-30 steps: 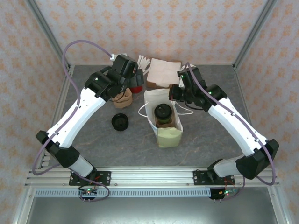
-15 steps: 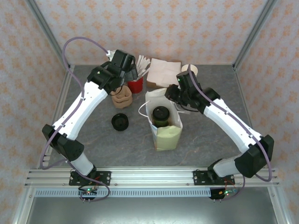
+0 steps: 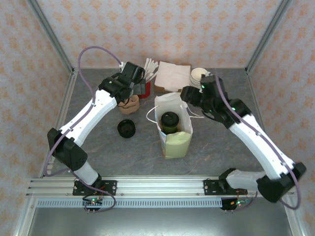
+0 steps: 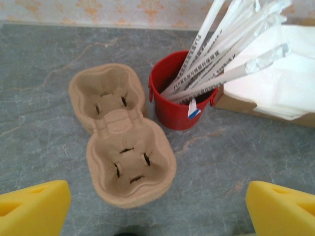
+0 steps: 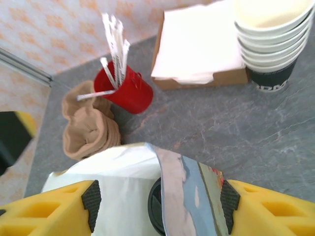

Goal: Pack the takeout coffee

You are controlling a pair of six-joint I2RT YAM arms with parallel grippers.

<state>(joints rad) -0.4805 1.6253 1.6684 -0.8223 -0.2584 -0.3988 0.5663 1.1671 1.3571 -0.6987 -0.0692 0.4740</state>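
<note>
So the lidded coffee cup (image 3: 171, 120) sits upright in the paper bag (image 3: 176, 142) — just under the right claw (image 5: 158, 199), spread and empty; left claw (image 4: 157, 201) gapes empty, farther off.

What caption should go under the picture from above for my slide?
The takeout coffee, black lid on, stands inside the open paper bag in the middle of the grey table.

We read no complete text. Ahead of the left fingers (image 4: 29, 209), the straw wrappers (image 4: 216, 49) carry print too small to decipher; white letters on the cup stack (image 5: 268, 49) are illegible.
</note>
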